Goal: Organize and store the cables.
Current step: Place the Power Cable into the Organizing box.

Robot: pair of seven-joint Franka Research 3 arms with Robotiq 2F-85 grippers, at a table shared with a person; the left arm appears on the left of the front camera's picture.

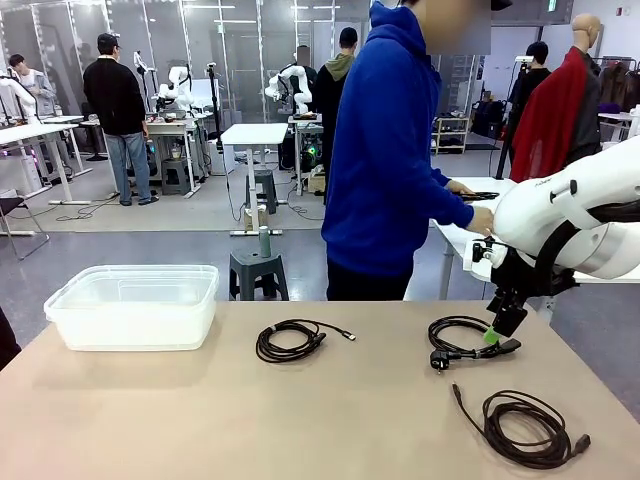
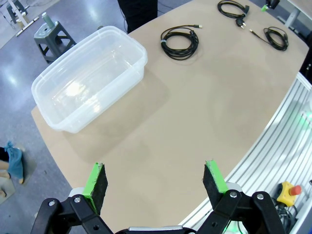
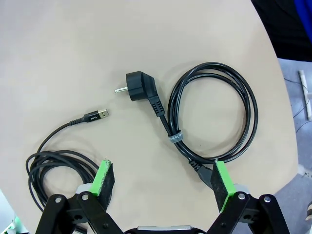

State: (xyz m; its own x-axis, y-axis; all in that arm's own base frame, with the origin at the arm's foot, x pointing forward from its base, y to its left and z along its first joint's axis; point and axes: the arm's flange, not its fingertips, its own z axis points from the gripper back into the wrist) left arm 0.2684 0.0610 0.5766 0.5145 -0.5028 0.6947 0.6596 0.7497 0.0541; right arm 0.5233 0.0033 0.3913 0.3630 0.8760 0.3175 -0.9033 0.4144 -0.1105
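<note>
Bright even overhead light, soft shadows, wrist-view edge distortion

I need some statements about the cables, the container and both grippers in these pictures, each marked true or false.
1. The clear container holds one cable. False: it is empty, and every cable lies on the table.
2. Three coiled cables lie on the table: the middle cable, the power cord and the USB cable. True.
3. The right gripper is shut on the power cord. False: it is open over the cord and holds nothing.
4. The left gripper is open and holds nothing. True.
5. A grey tie binds the power cord. True.
</note>
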